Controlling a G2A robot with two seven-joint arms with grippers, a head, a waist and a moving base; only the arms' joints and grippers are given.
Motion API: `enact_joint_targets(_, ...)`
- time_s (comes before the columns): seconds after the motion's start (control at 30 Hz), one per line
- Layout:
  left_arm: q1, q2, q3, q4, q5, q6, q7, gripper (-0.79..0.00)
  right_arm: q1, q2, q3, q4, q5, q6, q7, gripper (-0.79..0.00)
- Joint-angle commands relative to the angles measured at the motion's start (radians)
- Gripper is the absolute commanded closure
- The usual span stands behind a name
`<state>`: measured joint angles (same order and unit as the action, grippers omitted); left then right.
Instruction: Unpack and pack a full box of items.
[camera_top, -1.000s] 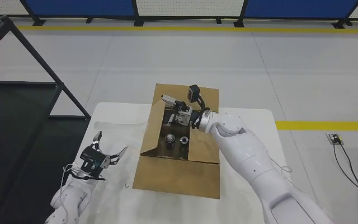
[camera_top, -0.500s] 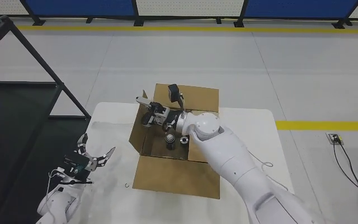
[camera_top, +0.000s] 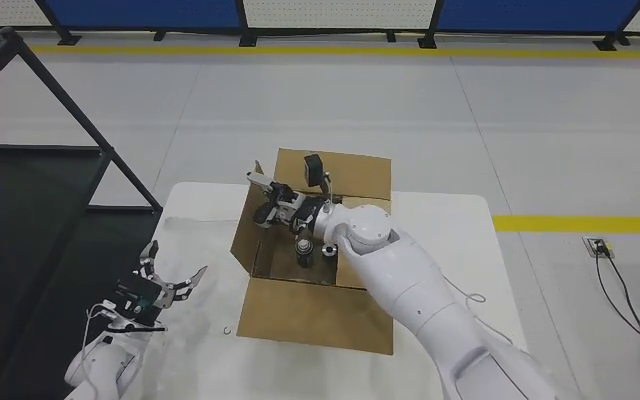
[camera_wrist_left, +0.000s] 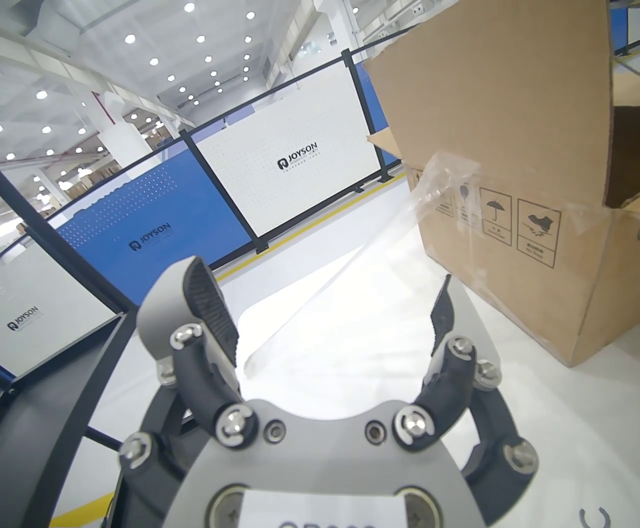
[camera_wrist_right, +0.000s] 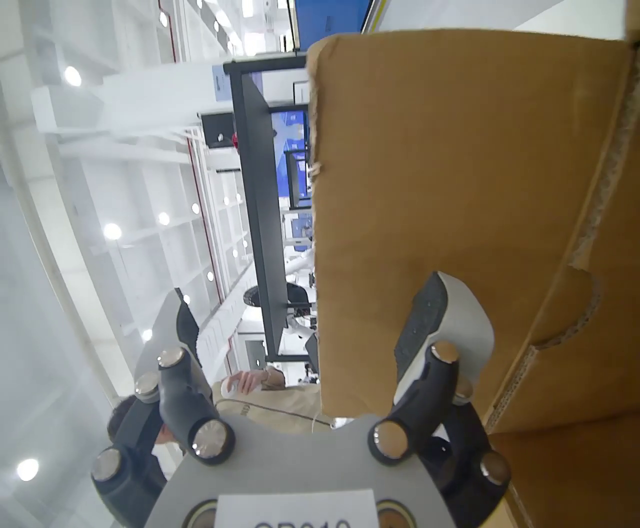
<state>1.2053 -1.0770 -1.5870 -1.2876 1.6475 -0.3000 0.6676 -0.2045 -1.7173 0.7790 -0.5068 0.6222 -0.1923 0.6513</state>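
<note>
The white worktop (camera_top: 440, 230) carries an open cardboard box (camera_top: 315, 320) near its middle, with its side flap (camera_wrist_right: 450, 175) on the robot's left standing up. The right gripper (camera_top: 265, 195) is at that flap with its fingers spread wide, the flap's edge between them and not clamped. The left gripper (camera_top: 175, 265) hovers over the worktop's left edge well apart from the box, fingers also spread and holding nothing. Two small dark items (camera_top: 302, 248) stand inside the box, and a tiny ring (camera_top: 229, 332) lies on the worktop just beside its near left corner.
</note>
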Motion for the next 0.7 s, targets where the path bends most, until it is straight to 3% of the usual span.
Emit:
enact_joint_targets(0.0, 0.008, 0.000, -0.001, -0.023, -0.009, 0.000, -0.014, -0.785, -0.004, -0.005, -0.001, -0.013, -0.009, 0.009, -0.031, -0.785)
enact_joint_targets(0.43, 0.082, 0.012, -0.115, -0.093, -0.200, -0.115, -0.004, -0.785, 0.000, -0.072, -0.024, 0.042, -0.029, -0.070, -0.098, -0.785)
enact_joint_targets(0.67, 0.130, 0.018, -0.140, -0.178, -0.232, -0.186, -0.005, -0.785, 0.018, -0.122, -0.069, 0.109, -0.103, -0.068, -0.166, -0.785)
